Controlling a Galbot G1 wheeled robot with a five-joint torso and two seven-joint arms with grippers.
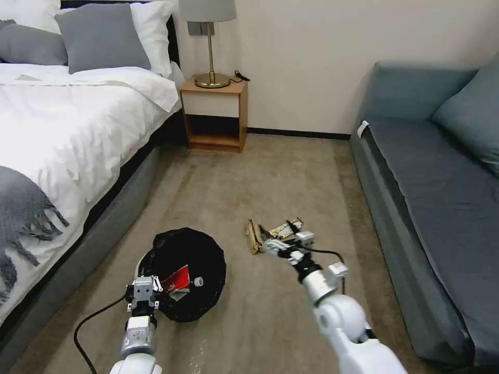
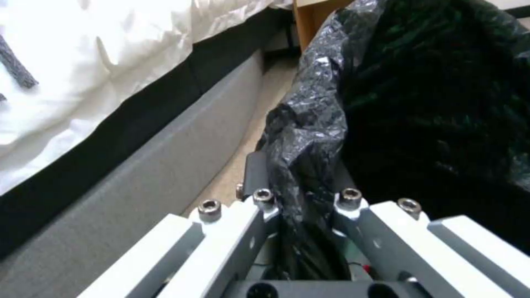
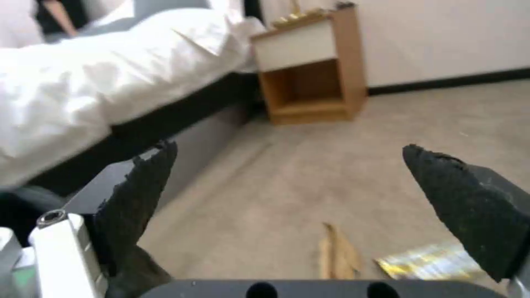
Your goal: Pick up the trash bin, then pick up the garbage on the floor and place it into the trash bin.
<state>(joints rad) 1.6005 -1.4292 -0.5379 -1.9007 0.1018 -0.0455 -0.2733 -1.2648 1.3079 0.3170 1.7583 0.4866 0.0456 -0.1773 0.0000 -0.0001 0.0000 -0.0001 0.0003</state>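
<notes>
One trash bin (image 1: 189,274), lower centre of the head view, lined with one black bag (image 2: 331,124). Inside, one red-white packet (image 1: 175,281) and one bottle (image 1: 193,282). On carpet just right of centre, one brown wrapper (image 1: 253,236) and one silver-yellow foil wrapper (image 1: 285,228). Two grippers: left gripper (image 1: 144,297), right gripper (image 1: 283,243).

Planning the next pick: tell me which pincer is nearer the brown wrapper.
Right. The right pincer, open, is high above the floor, still short of the brown wrapper; the left pincer is farther off, shut on the bin rim.
</notes>
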